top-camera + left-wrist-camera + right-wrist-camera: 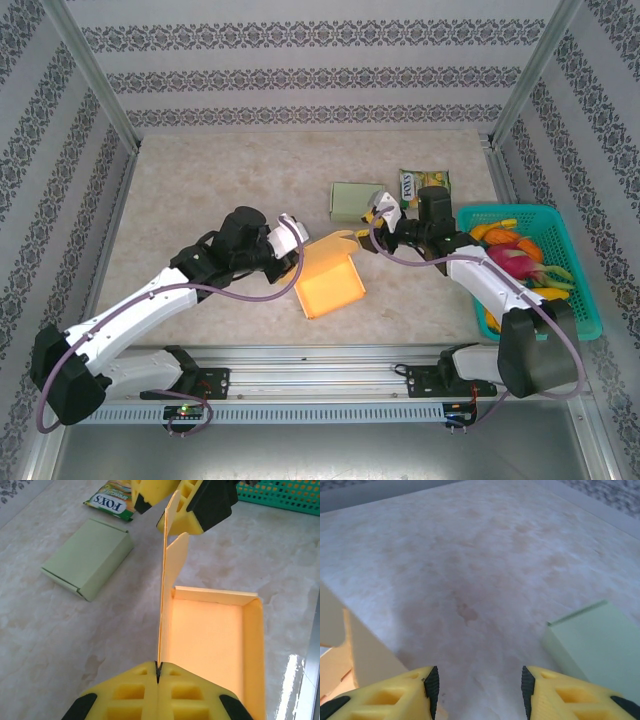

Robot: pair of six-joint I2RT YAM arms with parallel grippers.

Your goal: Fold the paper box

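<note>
The paper box (330, 285) is an orange-yellow tray held open in the air between the arms. My left gripper (292, 238) is shut on the left end of the box's raised lid. In the left wrist view that lid (163, 610) stands upright, edge-on, and rises from the pinched fingertips of the left gripper (158, 669). My right gripper (378, 210) hovers at the lid's far end, open. One of its fingers (187, 517) is right beside the flap's tip. In the right wrist view nothing lies between the jaws of the right gripper (480, 680), and the box paper (362, 652) sits just outside the left finger.
A pale green closed carton (355, 200) lies just beyond the paper box, with a FOXS packet (424, 185) to its right. A teal basket (575, 270) holding toy fruit stands at the right edge. Metal frame posts and patterned walls enclose the table.
</note>
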